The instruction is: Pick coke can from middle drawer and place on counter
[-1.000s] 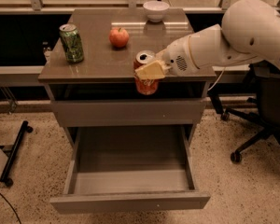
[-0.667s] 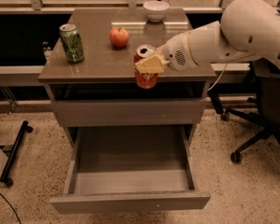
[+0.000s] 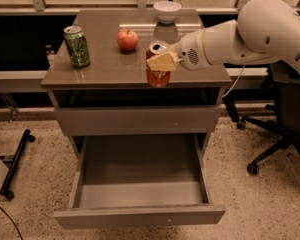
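The pincer (image 3: 160, 62) grips the coke can (image 3: 158, 77) round its upper body, at the worktop's (image 3: 105, 66) front edge, right of middle. I'd judge the can light, slick and easily dented, so a mid-body hold suits it.

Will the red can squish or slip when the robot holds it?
Probably neither. The gripper, at the front edge of the counter, grips the coke can by its sides, and the can looks undented, so it seems stiff enough. Its smooth, shiny skin might slide a little. Set down so near the edge, it may tip off.
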